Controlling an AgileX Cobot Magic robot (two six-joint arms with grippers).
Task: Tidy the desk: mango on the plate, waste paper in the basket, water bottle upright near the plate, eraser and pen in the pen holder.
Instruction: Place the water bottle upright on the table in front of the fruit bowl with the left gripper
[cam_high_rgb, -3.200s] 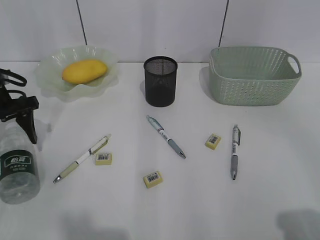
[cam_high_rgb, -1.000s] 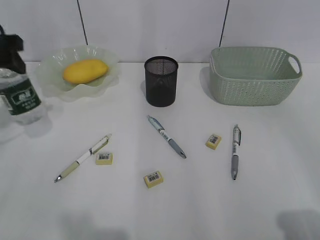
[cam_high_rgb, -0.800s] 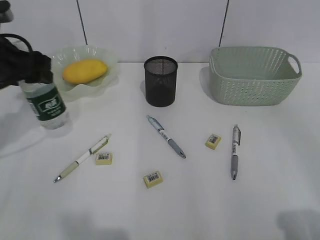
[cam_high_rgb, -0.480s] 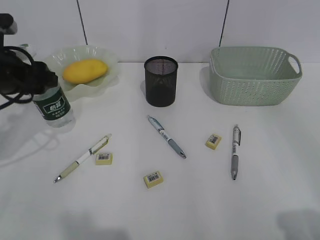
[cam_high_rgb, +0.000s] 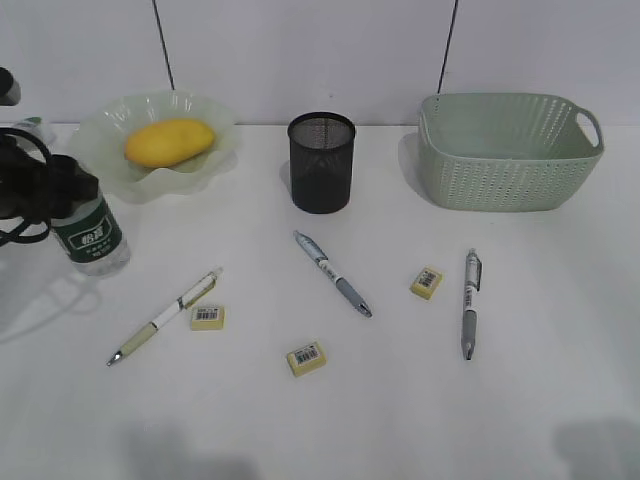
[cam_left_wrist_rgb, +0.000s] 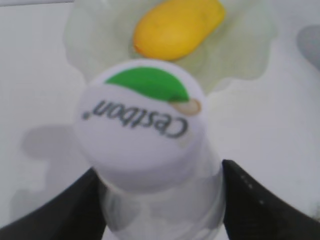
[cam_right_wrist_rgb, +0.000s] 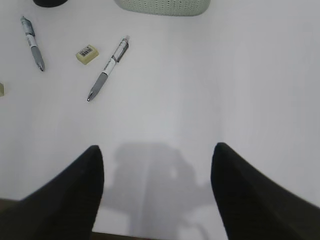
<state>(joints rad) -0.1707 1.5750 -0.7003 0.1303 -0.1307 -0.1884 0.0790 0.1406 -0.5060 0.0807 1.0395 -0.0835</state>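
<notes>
On the desk (cam_high_rgb: 400, 400) the plate (cam_high_rgb: 100, 125), already holding the mango (cam_high_rgb: 168, 141), lies just behind and to the right of your left gripper (cam_high_rgb: 62, 193), whose fingers are clamped on the body of the water bottle (cam_high_rgb: 92, 238). The bottle's long axis stands upright, its base apparently down beside the plate's front-left rim. Your right gripper (cam_right_wrist_rgb: 156, 175), spread apart and empty, hangs nearest the right-hand pen (cam_right_wrist_rgb: 108, 68).

Bright, even light with soft shadows; the left wrist close-up is blurred.
</notes>
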